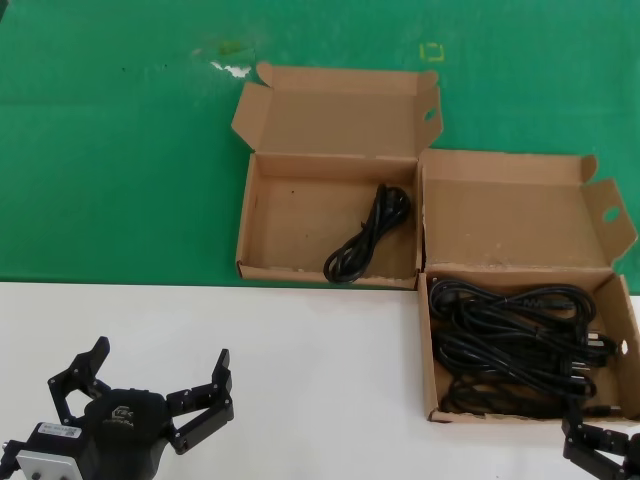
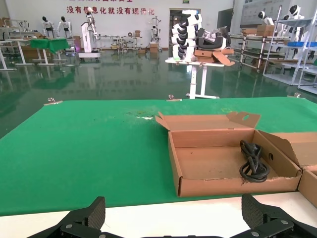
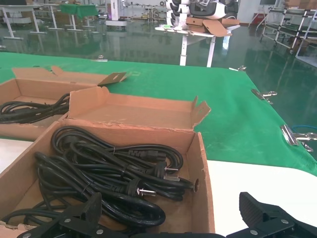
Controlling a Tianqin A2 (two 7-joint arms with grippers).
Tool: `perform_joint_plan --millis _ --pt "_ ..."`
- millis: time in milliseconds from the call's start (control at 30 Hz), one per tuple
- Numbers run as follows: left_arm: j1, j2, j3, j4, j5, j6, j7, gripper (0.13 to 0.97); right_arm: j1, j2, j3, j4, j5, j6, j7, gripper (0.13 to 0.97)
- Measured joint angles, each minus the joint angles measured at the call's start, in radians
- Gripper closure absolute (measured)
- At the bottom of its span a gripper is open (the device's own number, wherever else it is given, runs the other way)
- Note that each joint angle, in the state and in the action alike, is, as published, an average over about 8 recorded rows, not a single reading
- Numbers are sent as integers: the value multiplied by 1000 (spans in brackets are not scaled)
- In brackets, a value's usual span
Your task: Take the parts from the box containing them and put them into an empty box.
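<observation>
R box (image 1: 628, 330) full of cords (image 1: 515, 345); L box (image 1: 246, 225) holds 1 cord (image 1: 368, 235). Both grippers' jaws spread, nothing held.

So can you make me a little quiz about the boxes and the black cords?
1. True or false: the left brown cardboard box holds one looped black power cord.
2. Which box holds the most cords?
3. Which robot gripper sits right beside the full box: left or right?

Key: 1 true. 2 the right brown cardboard box, by the pile of black cords. 3 right.
</observation>
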Motion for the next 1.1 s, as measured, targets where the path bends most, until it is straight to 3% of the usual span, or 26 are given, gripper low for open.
perform_joint_plan --millis 1100 --pt "0 0 0 0 0 0 0 132 0 0 0 0 0 0 0 129"
